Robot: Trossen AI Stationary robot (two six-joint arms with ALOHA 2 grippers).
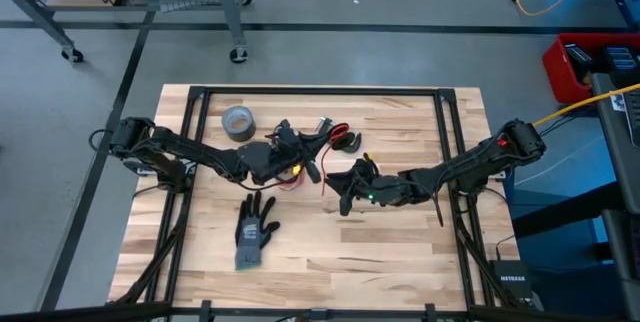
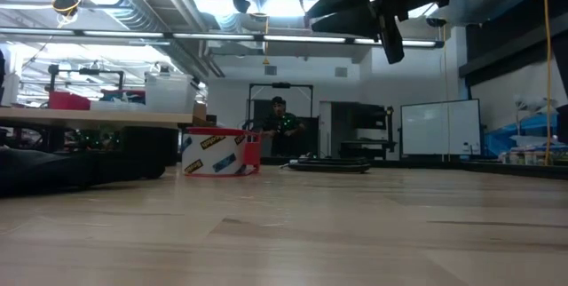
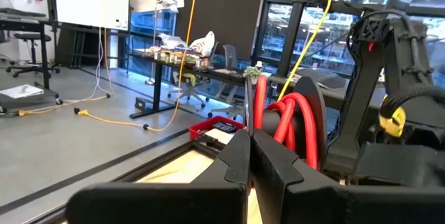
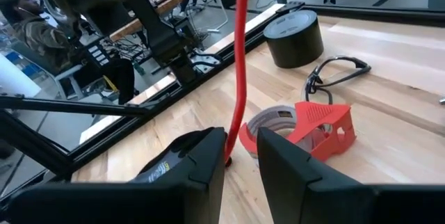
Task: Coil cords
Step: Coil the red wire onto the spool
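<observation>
The red cord [image 1: 325,177] hangs in the air between my two grippers, which face each other above the table's middle. My left gripper [image 3: 249,137] is shut, and a red strand rises right at its fingertips. My right gripper [image 4: 241,147] has a slightly bent red strand [image 4: 240,57] running in between its fingers. In the left wrist view, several red loops [image 3: 292,113] arch beside that gripper. The black cord [image 4: 337,67] lies looped on the wood between the grey tape roll and the red tape dispenser. My left gripper pinches the red cord at its fingertips, where the strand [image 3: 259,109] stands up out of them. The fingers reach out about level over the table, and the cord is lifted clear of it. My right gripper has the red strand [image 4: 231,153] between its two fingers, lying against one finger's inner side. From there the strand runs with a slight bend away from the fingers. The fingers hide how the loops sit in the hold.
A grey duct-tape roll [image 1: 237,120] stands at the far left of the board. A red tape dispenser with its ring [image 4: 306,130] sits near the far middle. A dark glove [image 1: 255,232] lies toward the near edge. Black frame rails [image 1: 445,142] border the wood.
</observation>
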